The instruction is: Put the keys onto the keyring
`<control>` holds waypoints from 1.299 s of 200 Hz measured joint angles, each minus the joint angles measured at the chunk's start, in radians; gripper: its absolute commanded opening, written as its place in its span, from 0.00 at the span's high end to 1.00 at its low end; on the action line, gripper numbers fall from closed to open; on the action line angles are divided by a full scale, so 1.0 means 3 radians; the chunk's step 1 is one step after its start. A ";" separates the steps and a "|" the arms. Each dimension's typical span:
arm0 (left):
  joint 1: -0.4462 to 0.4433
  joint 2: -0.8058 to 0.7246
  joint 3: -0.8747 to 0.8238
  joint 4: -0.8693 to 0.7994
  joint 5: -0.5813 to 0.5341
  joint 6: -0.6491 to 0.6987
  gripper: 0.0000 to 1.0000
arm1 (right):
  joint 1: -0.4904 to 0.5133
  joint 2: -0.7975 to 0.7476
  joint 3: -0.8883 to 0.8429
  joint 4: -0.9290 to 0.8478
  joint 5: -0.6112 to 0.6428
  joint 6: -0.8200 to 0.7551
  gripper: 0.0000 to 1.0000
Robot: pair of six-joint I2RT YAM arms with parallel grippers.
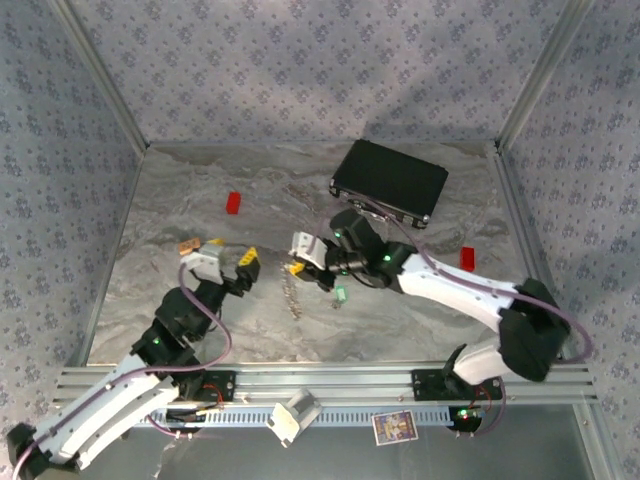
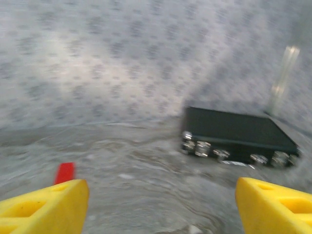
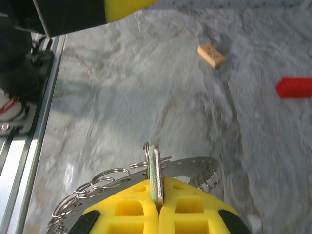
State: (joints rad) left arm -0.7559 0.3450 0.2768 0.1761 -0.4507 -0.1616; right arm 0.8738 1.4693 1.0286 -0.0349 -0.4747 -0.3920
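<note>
Across the marbled grey table [image 1: 400,330], by size:

- Black case [image 1: 390,180]: lies flat at the far side, right of centre.
- Left gripper [image 2: 158,209]: jaws spread wide, nothing between them.
- Right gripper [image 3: 159,195]: mid-table, pinched tight on a mint-headed key [image 3: 155,168] seen edge-on.
- Keyring [image 3: 195,165]: at those fingertips, its fringed rim curving to either side.
- Second key [image 1: 340,296]: loose on the table near the right gripper.
- Red block [image 3: 295,87]
- Tan block [image 3: 211,54]

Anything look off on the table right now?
Nothing damaged. One tiny mint-green-headed key appears to lie loose on the grey marbled table, apart from the thin silvery toothed keyring pinched in the right gripper.
</note>
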 measured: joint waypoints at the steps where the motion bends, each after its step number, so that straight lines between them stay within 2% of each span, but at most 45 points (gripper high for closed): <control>1: 0.0009 -0.0009 0.0001 -0.0011 -0.0010 -0.0010 0.20 | 0.0001 0.0015 0.0013 0.0011 -0.0005 0.0001 1.00; 25: 0.0304 -0.0225 0.0066 -0.0451 -0.0258 -0.0300 0.18 | 0.0006 0.0514 0.0312 0.0308 -0.0062 0.0020 1.00; 50: 0.0496 -0.0252 0.0111 -0.0829 -0.0285 -0.0538 0.17 | -0.0024 0.0908 0.0473 0.0261 0.0018 -0.0097 1.00; 78: 0.0520 -0.0223 0.0109 -0.1025 -0.0267 -0.0730 0.17 | -0.0113 0.1114 0.0546 -0.0056 0.0332 -0.0408 1.00; 132: 0.0535 -0.0027 -0.0025 -0.0977 -0.0202 -0.1005 0.17 | -0.0285 0.1212 0.0556 -0.0738 0.1127 -0.0998 0.99; 161: 0.0535 0.0036 -0.0060 -0.0974 -0.0186 -0.1078 0.17 | -0.0361 0.1280 0.0556 -0.0879 0.1432 -0.1158 0.93; 212: 0.0558 0.0076 -0.0056 -0.1068 -0.0130 -0.1100 0.16 | -0.0456 0.1446 0.0687 -0.1024 0.1840 -0.1280 0.91; 240: 0.0576 0.0212 -0.0015 -0.1150 -0.0066 -0.1101 0.17 | -0.0542 0.1507 0.0701 -0.1057 0.2082 -0.1316 0.74; 260: 0.0579 0.0373 0.0048 -0.1176 -0.0017 -0.1101 0.16 | -0.0613 0.1565 0.0699 -0.1114 0.2181 -0.1350 0.67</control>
State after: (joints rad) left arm -0.5823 0.4568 0.2913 -0.1768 -0.4557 -0.4919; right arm 0.6899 1.9388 1.2385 -0.3691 0.1795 -0.7971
